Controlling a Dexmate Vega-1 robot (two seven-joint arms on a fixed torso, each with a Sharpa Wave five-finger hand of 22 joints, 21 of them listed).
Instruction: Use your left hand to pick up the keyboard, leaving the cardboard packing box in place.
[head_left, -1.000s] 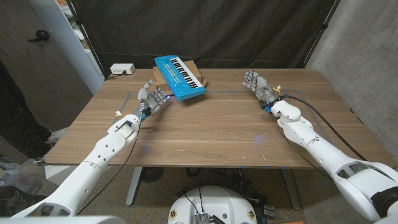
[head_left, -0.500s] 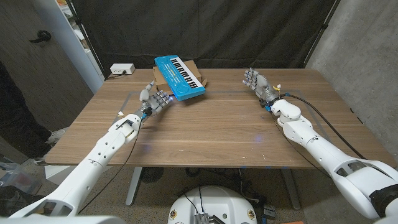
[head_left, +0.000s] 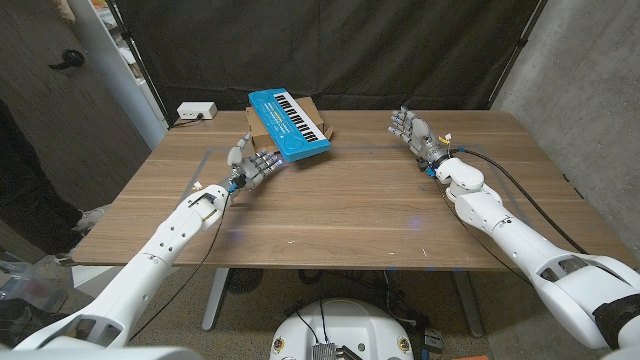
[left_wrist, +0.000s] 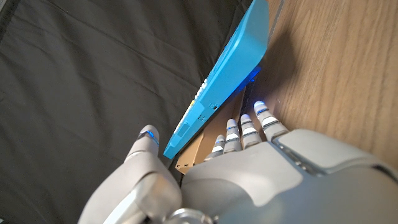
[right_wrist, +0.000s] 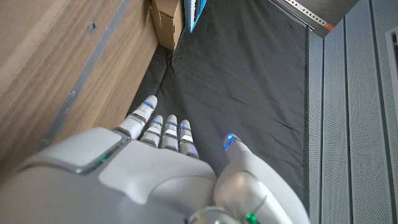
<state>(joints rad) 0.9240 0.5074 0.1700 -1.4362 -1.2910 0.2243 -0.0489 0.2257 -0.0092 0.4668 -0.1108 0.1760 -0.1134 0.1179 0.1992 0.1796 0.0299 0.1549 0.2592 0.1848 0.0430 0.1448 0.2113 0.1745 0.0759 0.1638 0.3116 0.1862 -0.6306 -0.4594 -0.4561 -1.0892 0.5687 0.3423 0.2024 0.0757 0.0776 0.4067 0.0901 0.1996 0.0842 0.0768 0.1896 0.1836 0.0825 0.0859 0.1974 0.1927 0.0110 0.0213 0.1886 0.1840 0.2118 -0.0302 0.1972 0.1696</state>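
Keyboard (head_left: 290, 124) handling starts from the left hand (head_left: 251, 165), whose fingers (left_wrist: 247, 128) are spread and hold nothing; in the left wrist view their tips reach toward the underside of the blue body, the thumb standing apart on the other side, and I cannot tell whether any tip touches it yet. Just beyond the fingertips the keyboard lies tilted on top of the cardboard packing box (head_left: 304, 117), its nearest blue edge overhanging the box toward the hand and raised off the wooden table (head_left: 340, 210). It looks like a small, stiff plastic toy instrument, probably light, with smooth sides that could slip; the keys on top are the delicate part. The overhanging long edge nearest the fingers seems the best hold: fingers under the body, thumb on the blue frame beside the keys, lifting straight up so the box beneath is not dragged. Well away from these fingers, the right hand (head_left: 413, 134) stands with its fingers apart, holding nothing.
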